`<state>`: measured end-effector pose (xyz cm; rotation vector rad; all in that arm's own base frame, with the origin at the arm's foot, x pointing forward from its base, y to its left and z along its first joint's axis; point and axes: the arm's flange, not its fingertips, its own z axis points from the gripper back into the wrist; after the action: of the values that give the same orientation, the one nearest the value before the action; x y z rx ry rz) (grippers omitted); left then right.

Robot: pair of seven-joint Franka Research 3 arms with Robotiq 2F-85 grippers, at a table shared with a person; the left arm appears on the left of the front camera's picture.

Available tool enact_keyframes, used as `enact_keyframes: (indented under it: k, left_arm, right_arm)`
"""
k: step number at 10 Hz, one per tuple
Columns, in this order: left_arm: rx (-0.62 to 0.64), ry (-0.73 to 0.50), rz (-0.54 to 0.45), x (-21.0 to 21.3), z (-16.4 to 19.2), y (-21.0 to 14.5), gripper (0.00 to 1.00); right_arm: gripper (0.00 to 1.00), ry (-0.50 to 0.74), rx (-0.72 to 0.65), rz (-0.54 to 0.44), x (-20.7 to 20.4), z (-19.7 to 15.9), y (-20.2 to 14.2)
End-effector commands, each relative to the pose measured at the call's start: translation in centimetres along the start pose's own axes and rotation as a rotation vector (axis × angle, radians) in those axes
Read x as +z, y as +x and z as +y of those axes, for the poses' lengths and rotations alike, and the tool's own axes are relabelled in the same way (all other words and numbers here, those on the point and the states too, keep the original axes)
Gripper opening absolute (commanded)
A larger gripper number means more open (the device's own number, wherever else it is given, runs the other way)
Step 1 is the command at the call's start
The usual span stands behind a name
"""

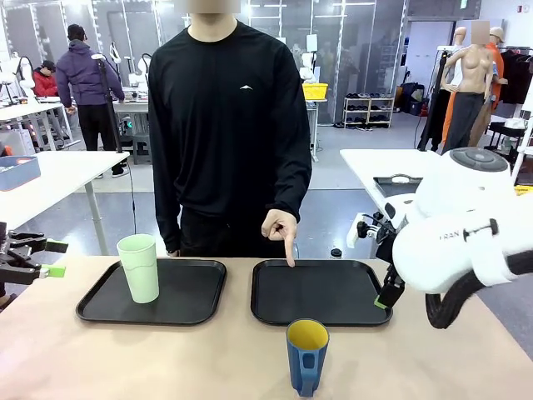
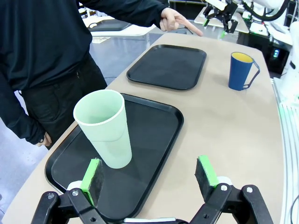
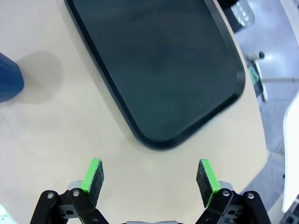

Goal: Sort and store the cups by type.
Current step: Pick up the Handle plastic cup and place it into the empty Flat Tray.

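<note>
The pale mint-green tumbler (image 1: 139, 267) (image 2: 105, 126) stands upright on the left black tray (image 1: 196, 304) (image 2: 154, 140). On the bare table in front of the right black tray (image 1: 321, 292) (image 2: 170, 65) (image 3: 163, 70) stands the dark blue mug (image 1: 307, 357) (image 2: 240, 70) (image 3: 7, 77), yellow inside, handle toward me. My left gripper (image 1: 57, 259) (image 2: 148, 177) is open at the table's left edge, pointed at the tumbler and apart from it. My right gripper (image 1: 385, 296) (image 3: 150, 176) hangs open above the table by the right tray's near right corner, holding nothing.
A person in black stands at the far side; one hand (image 1: 281, 232) (image 2: 180, 23) points a finger down at the right tray's far edge. My bulky right arm (image 1: 466, 225) takes up the right side. Bare tabletop (image 1: 166, 358) lies in front of both trays.
</note>
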<state>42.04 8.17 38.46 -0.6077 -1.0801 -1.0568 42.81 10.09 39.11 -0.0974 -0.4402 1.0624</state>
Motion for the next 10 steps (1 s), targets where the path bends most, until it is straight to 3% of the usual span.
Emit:
enact_keyframes:
  k: [1,5,7,10]
  left_arm:
    - [-0.011,0.007,-0.008,-0.1,0.1,0.2,1.0]
    - [-0.011,0.007,-0.008,-0.1,0.1,0.2,1.0]
    - [-0.011,0.007,-0.008,-0.1,0.1,0.2,1.0]
    - [-0.011,0.007,-0.008,-0.1,0.1,0.2,1.0]
  right_arm:
    - [1.0,0.082,0.054,-0.127,-0.8,3.6,-3.8]
    - [1.0,0.274,0.209,-0.204,-1.8,7.6,-6.8]
    - [1.0,0.305,0.307,-0.167,-3.4,7.9,-7.8]
    - [1.0,0.325,0.374,-0.209,-5.5,8.6,-9.1]
